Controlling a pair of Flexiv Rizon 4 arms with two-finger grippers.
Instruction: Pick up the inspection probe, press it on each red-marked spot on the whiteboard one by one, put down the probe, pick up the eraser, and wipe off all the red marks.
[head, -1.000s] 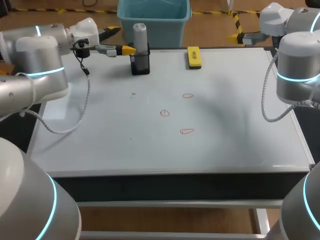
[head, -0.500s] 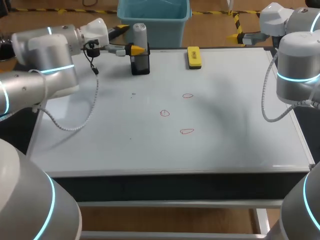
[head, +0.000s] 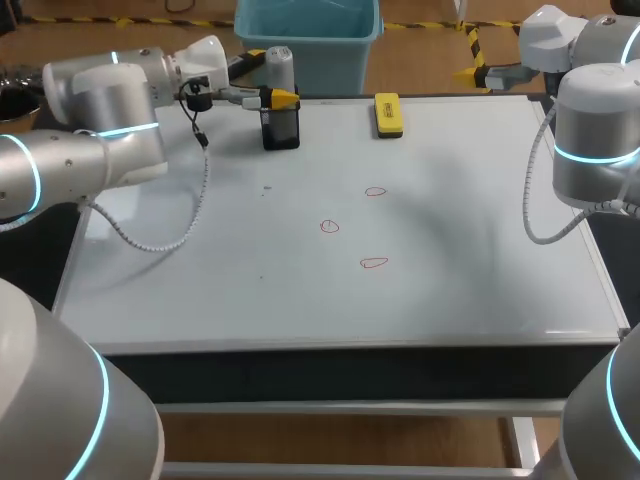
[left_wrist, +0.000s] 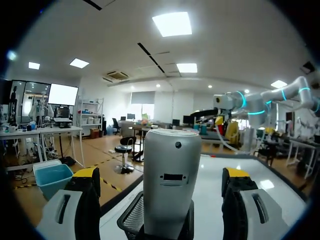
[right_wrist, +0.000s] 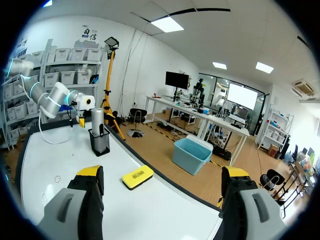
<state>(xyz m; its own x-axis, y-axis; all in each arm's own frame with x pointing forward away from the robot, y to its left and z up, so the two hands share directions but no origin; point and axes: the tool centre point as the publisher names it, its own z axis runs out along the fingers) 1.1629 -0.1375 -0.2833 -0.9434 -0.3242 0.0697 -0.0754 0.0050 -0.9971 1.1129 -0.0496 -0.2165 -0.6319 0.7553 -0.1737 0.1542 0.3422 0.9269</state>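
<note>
1. The tall grey cylindrical inspection probe (left_wrist: 171, 180) stands upright in its black mesh holder (head: 280, 130) at the far edge of the white whiteboard (head: 480, 250). If you close off-centre, one finger will likely meet the probe first and tip it.
2. The shell looks smooth (so a light pinch may slip), and the holder could lift along with it.
3. Your left gripper (left_wrist: 161, 175) is spread wide, with one yellow-tipped finger on each side of the probe. A gap shows on both sides, so it holds nothing.
4. Your right gripper (right_wrist: 162, 175) is also spread and empty, off by the far right corner.
5. The yellow block eraser (head: 388, 114) lies at the far edge, apart from the probe. The red marks (head: 373, 263) remain unwiped.
</note>
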